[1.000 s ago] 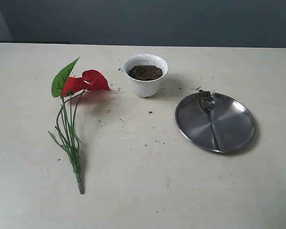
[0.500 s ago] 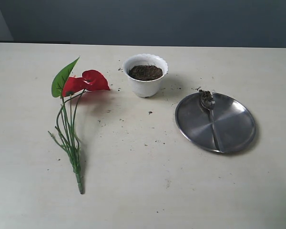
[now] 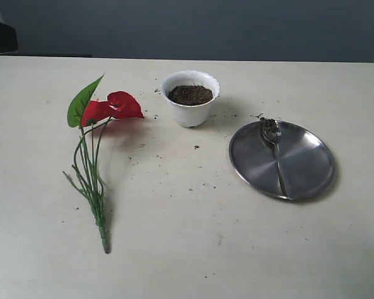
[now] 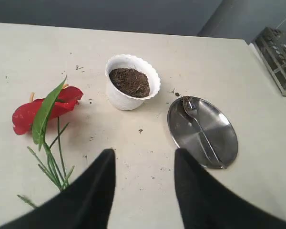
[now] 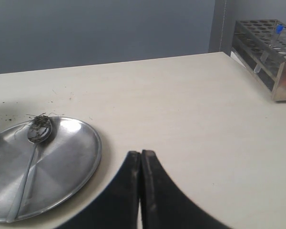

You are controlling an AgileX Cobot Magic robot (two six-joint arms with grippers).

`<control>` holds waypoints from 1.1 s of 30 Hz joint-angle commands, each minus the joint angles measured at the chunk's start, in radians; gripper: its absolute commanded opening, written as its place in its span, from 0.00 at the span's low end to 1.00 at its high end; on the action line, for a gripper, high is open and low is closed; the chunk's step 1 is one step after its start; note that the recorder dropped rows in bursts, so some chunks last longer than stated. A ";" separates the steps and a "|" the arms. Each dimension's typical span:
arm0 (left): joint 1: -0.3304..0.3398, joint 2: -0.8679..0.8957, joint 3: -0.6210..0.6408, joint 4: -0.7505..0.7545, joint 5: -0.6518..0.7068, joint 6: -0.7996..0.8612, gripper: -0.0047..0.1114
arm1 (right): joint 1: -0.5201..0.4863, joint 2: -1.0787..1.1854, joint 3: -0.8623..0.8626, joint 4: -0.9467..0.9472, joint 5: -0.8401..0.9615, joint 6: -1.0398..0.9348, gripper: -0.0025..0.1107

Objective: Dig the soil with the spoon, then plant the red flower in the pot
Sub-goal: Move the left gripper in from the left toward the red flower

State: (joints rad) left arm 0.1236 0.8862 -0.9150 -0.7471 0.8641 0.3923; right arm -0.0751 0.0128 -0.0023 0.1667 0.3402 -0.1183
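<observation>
The left fingers (image 4: 104, 171) stand apart above the worktop (image 3: 187, 249) and hold nothing; through the gap between them the left wrist camera sees bare, crumb-dotted surface. The right fingers (image 5: 141, 162) are pressed together, tip to tip, empty, hanging over the worktop just beside a round steel plate (image 3: 311, 168).

In the exterior view that plate sits at centre right. The spoon (image 3: 278, 163) lies flat on it, its handle running toward the lower edge of the plate and its bowl at the plate's upper rim, carrying a small tuft of dark fibres.

The pot (image 3: 190, 113), white with a scalloped rim, stands upright at upper centre, well apart from the plate. The soil (image 3: 190, 94) fills it nearly to the rim, dark brown and fibrous. Loose crumbs (image 3: 196, 147) are scattered on the worktop around the pot and between it and the plate.

The red flower (image 3: 117, 106) lies flat at the left of the frame, its blooms and one green leaf near the pot but not touching it, its thin green stems trailing toward the lower left.

A test-tube rack (image 5: 264, 45), seen by the right wrist camera, stands at the worktop's right edge.
</observation>
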 commanded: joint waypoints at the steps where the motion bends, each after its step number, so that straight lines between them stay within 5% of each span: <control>1: -0.007 0.001 -0.007 0.023 0.025 -0.075 0.52 | -0.004 -0.004 0.002 -0.001 -0.005 -0.002 0.02; 6: -0.007 0.001 -0.007 0.105 0.078 -0.133 0.68 | -0.004 -0.004 0.002 -0.001 -0.005 0.000 0.02; 14: -0.007 0.001 -0.003 0.209 0.150 -0.152 0.68 | -0.004 -0.004 0.002 -0.001 -0.005 0.000 0.02; 33: -0.007 0.001 0.085 0.223 0.082 -0.148 0.74 | -0.004 -0.004 0.002 -0.001 -0.005 0.000 0.02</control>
State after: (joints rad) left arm 0.1236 0.8859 -0.8591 -0.4986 0.9820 0.2438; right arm -0.0751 0.0128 -0.0023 0.1667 0.3402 -0.1161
